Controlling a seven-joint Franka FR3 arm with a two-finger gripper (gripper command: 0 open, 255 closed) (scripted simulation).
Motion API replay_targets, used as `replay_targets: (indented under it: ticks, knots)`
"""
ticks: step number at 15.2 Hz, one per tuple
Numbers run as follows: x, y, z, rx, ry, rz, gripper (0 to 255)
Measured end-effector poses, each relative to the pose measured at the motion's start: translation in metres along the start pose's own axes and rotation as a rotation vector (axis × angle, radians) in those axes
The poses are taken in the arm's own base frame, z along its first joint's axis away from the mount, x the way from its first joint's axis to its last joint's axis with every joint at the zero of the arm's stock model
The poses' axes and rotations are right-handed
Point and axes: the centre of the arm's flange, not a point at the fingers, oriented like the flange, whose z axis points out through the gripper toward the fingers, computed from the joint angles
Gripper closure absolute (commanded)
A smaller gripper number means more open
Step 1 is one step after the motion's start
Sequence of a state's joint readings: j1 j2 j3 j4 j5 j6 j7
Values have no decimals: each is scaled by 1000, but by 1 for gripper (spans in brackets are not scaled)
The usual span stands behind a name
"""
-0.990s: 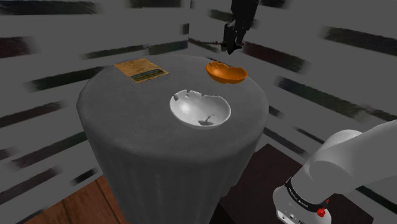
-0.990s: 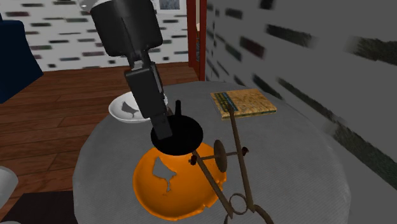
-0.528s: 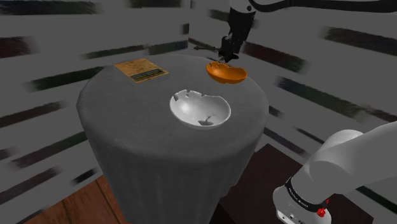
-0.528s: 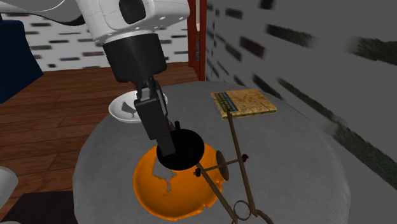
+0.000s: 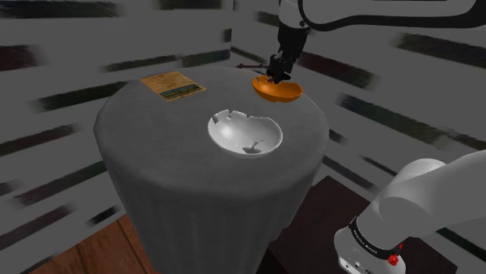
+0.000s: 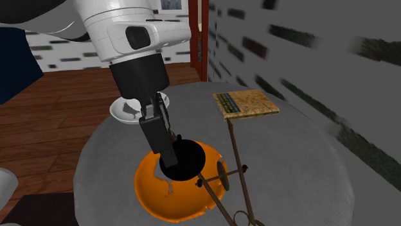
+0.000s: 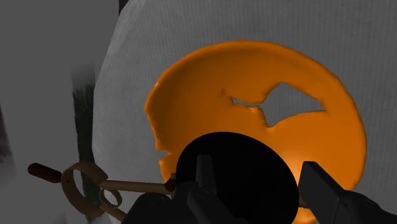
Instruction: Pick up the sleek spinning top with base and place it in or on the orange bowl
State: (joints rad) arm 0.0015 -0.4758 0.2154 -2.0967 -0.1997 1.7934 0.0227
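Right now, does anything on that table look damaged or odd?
Yes. The orange bowl has a ragged hole in its wall, and the white bowl has a jagged, notched rim and a hole too.

The spinning top (image 6: 183, 160) hides part of the orange bowl (image 6: 148, 187), its base (image 6: 222, 173) runs off the second exterior view's lower edge, and the gripper (image 6: 168, 160) partly covers the white bowl (image 6: 121, 113).

The rounded white arm (image 5: 424, 191) has a black wrist collar (image 6: 138, 74), boxy black hand (image 6: 168, 155) and small red marks (image 5: 399, 253).
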Motion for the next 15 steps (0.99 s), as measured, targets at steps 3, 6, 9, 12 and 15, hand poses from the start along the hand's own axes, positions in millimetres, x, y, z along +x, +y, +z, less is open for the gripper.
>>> replay_targets:
  ticks: [3, 6, 9, 12, 15]
  knots:
    - [0, 0, 0, 0, 0, 0, 0]
    - [0, 0, 0, 0, 0, 0, 0]
    - [0, 0, 0, 0, 0, 0, 0]
    - [0, 0, -27, 0, 2, 0, 0]
    - [0, 0, -47, 0, 1, 0, 0]
